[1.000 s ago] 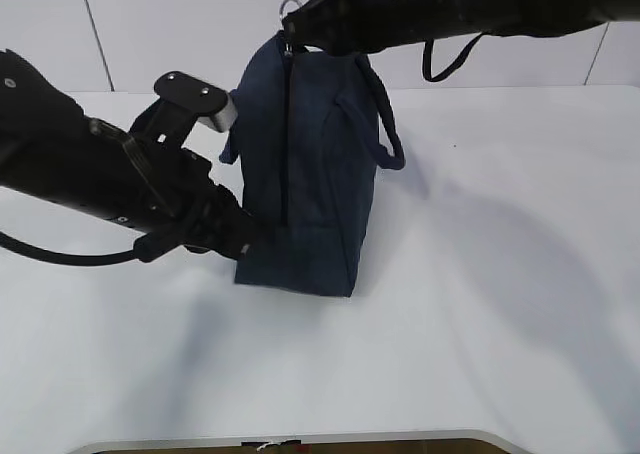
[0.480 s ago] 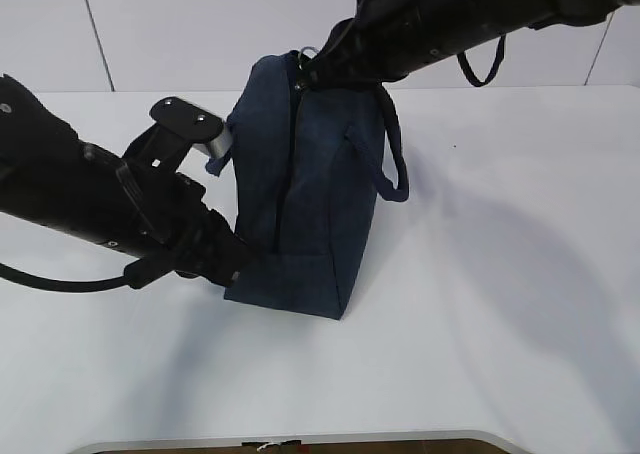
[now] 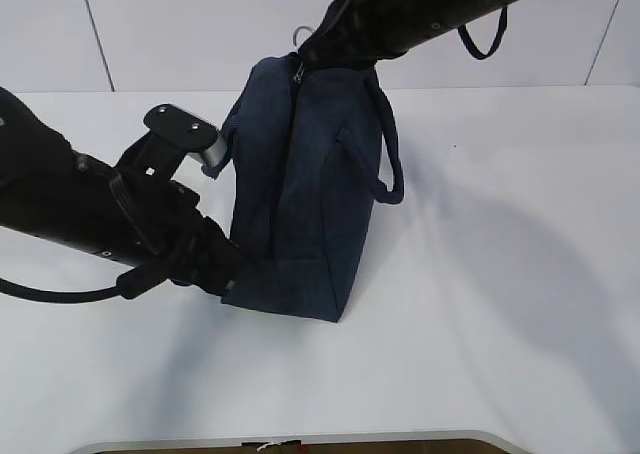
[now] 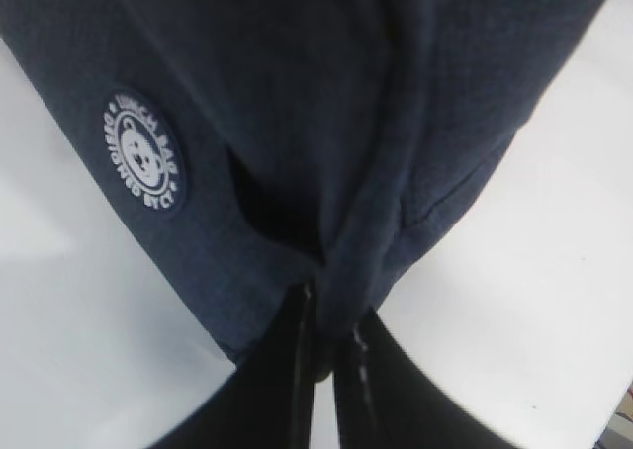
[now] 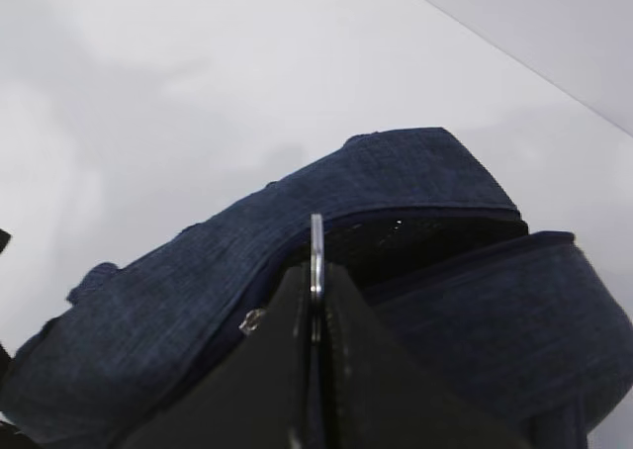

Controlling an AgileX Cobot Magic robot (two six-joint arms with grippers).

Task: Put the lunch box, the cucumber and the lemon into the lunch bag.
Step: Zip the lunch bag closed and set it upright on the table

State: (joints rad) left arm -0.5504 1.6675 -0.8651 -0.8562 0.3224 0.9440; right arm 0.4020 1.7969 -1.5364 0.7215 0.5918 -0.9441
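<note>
The dark navy lunch bag (image 3: 300,194) stands upright on the white table, leaning a little. My left gripper (image 3: 232,264) is at its lower left corner, shut on a fold of the bag's fabric (image 4: 346,261); the round white logo (image 4: 143,152) shows beside it. My right gripper (image 3: 312,49) is at the bag's top, shut on the metal ring pull (image 5: 316,251) of the zipper. One padded handle (image 3: 390,144) hangs on the bag's right side. The lunch box, the cucumber and the lemon are out of view.
White table (image 3: 500,274) all around the bag, with a pale wall behind. The table's front edge (image 3: 300,439) runs along the bottom. The left arm's cable (image 3: 50,292) trails low at the left.
The bag's base has slid a little left with my left gripper. My right arm has shifted slightly down and right at the bag's top, still on the ring pull.
</note>
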